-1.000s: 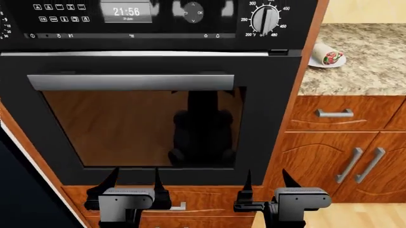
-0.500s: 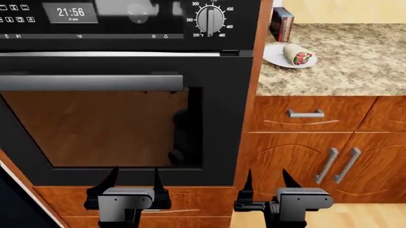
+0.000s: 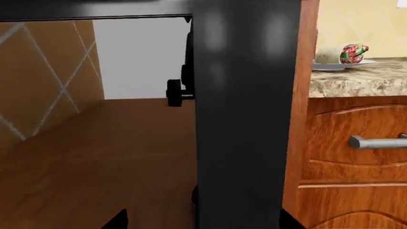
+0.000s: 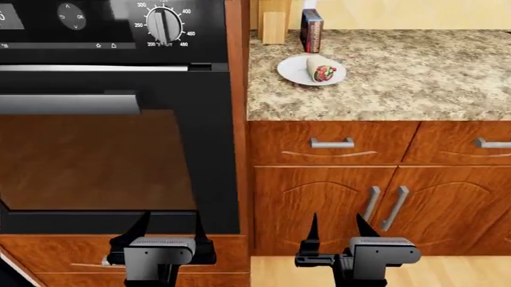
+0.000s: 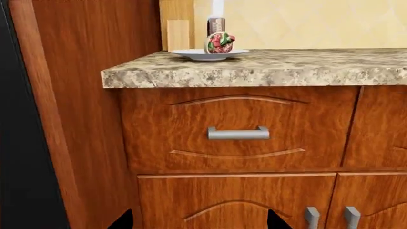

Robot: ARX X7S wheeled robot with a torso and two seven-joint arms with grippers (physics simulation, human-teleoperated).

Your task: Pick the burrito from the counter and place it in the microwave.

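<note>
Approaching comes first: the burrito (image 4: pixel 321 68) sits on its plate (image 4: pixel 292 70), untouched. Both claws, left (image 4: pixel 169 226) and right (image 4: pixel 335 226), hang spread and empty, needing to reach up over the surface (image 4: pixel 415 78).

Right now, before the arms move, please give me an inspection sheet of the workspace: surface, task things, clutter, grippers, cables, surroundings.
Surface: the counter, speckled granite over wood cabinets.
Job's things: the burrito lies on a white plate near the counter's left end, its filling end toward the robot. No microwave seen.
Clutter: a book stands upright behind the plate; a wooden block stands beside it.
Grippers: left gripper open, empty, low before the oven; right gripper open, empty, low before the cabinet doors. Both far from the burrito.
Cables: nothing seen.
Surroundings: black oven with its door shut, drawer handle, wooden floor.
</note>
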